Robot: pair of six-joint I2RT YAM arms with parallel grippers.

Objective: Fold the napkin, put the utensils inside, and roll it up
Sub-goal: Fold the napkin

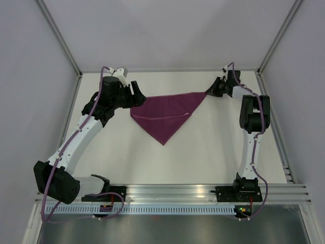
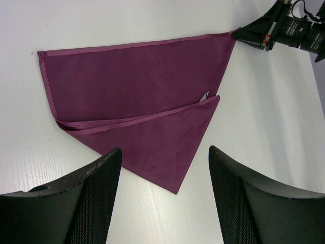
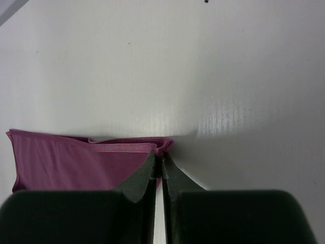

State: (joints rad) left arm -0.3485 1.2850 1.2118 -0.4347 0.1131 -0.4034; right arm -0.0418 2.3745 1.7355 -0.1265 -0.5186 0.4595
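- The napkin (image 1: 165, 113), a dark magenta-purple cloth, lies flat on the white worktop (image 1: 213, 152) in the upper middle of the top view. It is folded into an uneven four-sided shape, with its long edge toward the top of the frame and its point toward the bottom.
- In the left wrist view a hemmed edge runs slantwise across the cloth, where one layer lies over another.
- The right tool (image 3: 158, 161) is pressed together on the napkin's right-hand corner. In its own view the two fingers (image 3: 137, 185) meet at their tips with purple fabric caught between them.
- In the left wrist view that tool shows at the upper right of the frame, its tip touching the cloth's corner.
- The left tool (image 2: 163, 150) is spread wide and pinches nothing. It hangs over the left end of the napkin in the top view, and the cloth's lower point shows between its fingers (image 2: 96, 203).
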